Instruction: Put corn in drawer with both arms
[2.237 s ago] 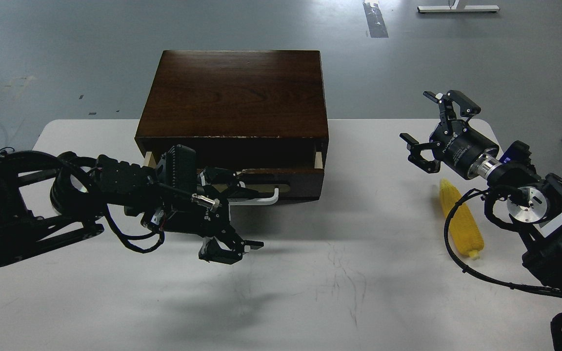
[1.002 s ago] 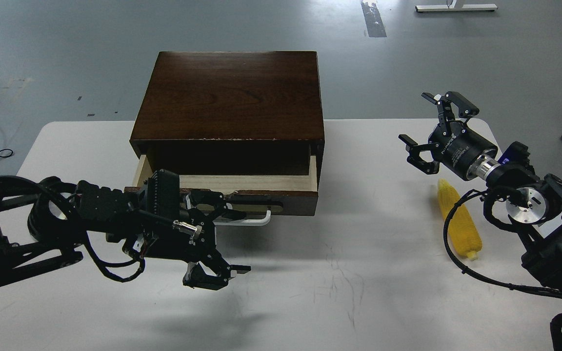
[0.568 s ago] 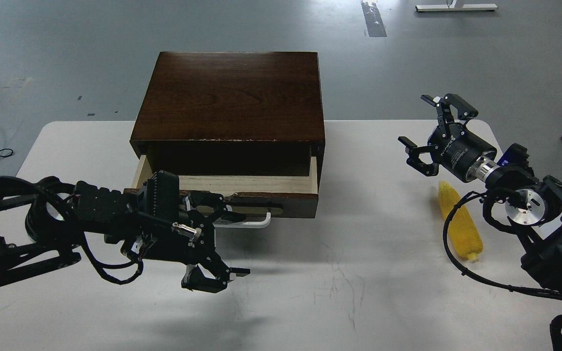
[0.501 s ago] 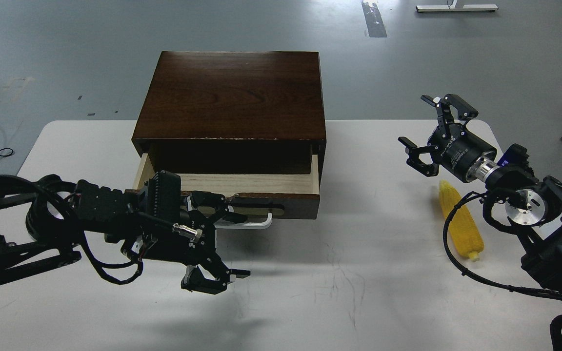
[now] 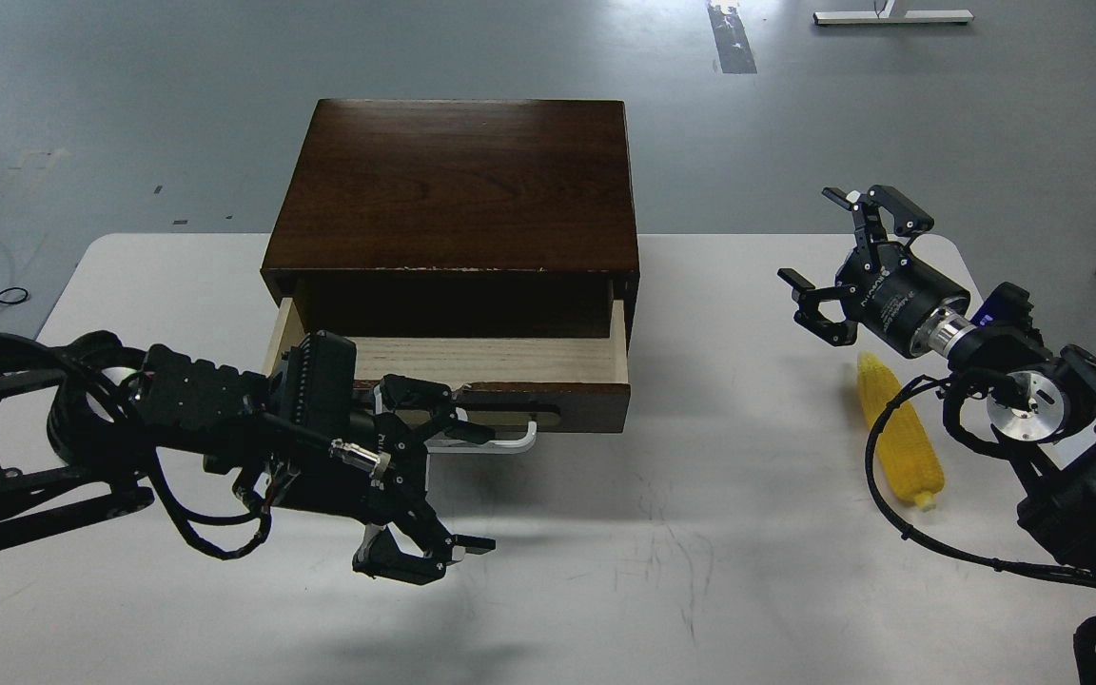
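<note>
The dark brown box (image 5: 458, 181) stands at the table's back middle. Its drawer (image 5: 491, 359) is pulled out, pale wood inside and empty, with a white bar handle (image 5: 515, 445) on the dark front. My left gripper (image 5: 479, 490) is open wide. Its upper finger (image 5: 448, 425) lies at the handle's left part, and its lower finger (image 5: 415, 561) hangs over the table. The yellow corn (image 5: 902, 440) lies on the table at the right, partly behind a black cable. My right gripper (image 5: 810, 238) is open and empty, just beyond the corn's far tip.
The white table (image 5: 662, 533) carries the box, the corn and both arms. The right arm's body (image 5: 1071, 447) and cables lie close to the corn's right side. Grey floor lies beyond the table's far edge.
The drawer has come further out toward me, from nearly closed to well open. My left arm has drawn back with it. The right arm and the corn have barely moved.
</note>
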You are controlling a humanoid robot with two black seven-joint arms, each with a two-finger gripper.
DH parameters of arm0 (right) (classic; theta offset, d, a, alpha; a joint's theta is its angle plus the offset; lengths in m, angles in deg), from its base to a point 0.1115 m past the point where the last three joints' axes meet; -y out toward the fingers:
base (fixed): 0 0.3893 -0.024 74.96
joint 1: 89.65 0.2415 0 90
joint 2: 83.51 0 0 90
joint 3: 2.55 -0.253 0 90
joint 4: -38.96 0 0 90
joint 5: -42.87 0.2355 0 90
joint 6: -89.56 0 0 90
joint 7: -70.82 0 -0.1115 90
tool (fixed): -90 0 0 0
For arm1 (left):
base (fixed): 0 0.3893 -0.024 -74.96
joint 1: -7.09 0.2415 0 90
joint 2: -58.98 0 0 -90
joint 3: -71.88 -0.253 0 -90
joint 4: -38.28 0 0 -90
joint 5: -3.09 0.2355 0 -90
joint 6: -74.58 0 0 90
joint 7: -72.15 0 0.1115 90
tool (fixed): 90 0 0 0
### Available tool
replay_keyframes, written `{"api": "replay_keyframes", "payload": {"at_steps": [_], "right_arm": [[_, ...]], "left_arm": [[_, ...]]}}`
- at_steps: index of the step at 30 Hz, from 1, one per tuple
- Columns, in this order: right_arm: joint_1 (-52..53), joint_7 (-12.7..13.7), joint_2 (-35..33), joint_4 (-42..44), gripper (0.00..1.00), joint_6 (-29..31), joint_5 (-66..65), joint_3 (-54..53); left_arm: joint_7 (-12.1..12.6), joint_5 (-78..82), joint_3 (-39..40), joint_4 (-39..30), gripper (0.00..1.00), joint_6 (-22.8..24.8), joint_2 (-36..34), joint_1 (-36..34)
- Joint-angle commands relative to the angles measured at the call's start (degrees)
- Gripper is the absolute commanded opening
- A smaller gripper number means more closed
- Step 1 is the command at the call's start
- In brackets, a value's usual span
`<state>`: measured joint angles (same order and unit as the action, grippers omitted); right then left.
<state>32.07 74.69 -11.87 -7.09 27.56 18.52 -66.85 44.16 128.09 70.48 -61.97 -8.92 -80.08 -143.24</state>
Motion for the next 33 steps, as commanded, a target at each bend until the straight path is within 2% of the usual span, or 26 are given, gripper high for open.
{"api": "replay_keyframes", "payload": {"at_steps": [1, 29, 31, 33], "right_arm": [[0.00, 0.00, 0.09, 0.00, 1.00, 0.00, -0.08, -0.04], [-0.17, -0.09, 0.17, 0.00, 1.00, 0.00, 0.01, -0.04], [-0.09, -0.35, 0.17, 0.00, 1.00, 0.00, 0.01, -0.13], [0.00, -0.61, -0.09, 0.00, 1.00, 0.00, 0.01, 0.13]], "left_arm": [[-0.01, 0.00, 0.00, -0.56, 0.98, 0.00, -0.60, 0.30], [-0.01, 0.00, 0.70, -0.65, 0.98, -0.26, -1.48, -0.49], [-0.01, 0.00, 0.88, -0.65, 0.98, -1.48, -1.65, -0.58], [-0.01, 0.00, 1.05, -0.65, 0.98, -5.96, -1.74, -0.75]]}}
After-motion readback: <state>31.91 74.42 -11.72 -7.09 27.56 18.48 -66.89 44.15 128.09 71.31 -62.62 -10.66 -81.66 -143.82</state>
